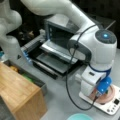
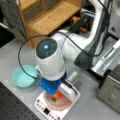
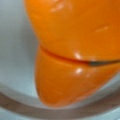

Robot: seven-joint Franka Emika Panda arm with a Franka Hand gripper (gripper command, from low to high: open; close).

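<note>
A wooden shelf unit (image 1: 21,96) is seen at the lower left of a front view and again at the upper left of a front view (image 2: 47,17). A toaster oven (image 1: 58,33) with its door (image 1: 53,61) folded down is shown at the centre of a front view, on a grey table (image 1: 60,100); part of its metal body (image 2: 111,92) is glimpsed at the right edge of a front view. A teal bowl (image 2: 23,76) is placed at the left of a front view, and its rim (image 1: 80,117) is cut off at the bottom edge of a front view. Small yellow and green items (image 1: 21,73) are visible beside the shelf unit.
</note>
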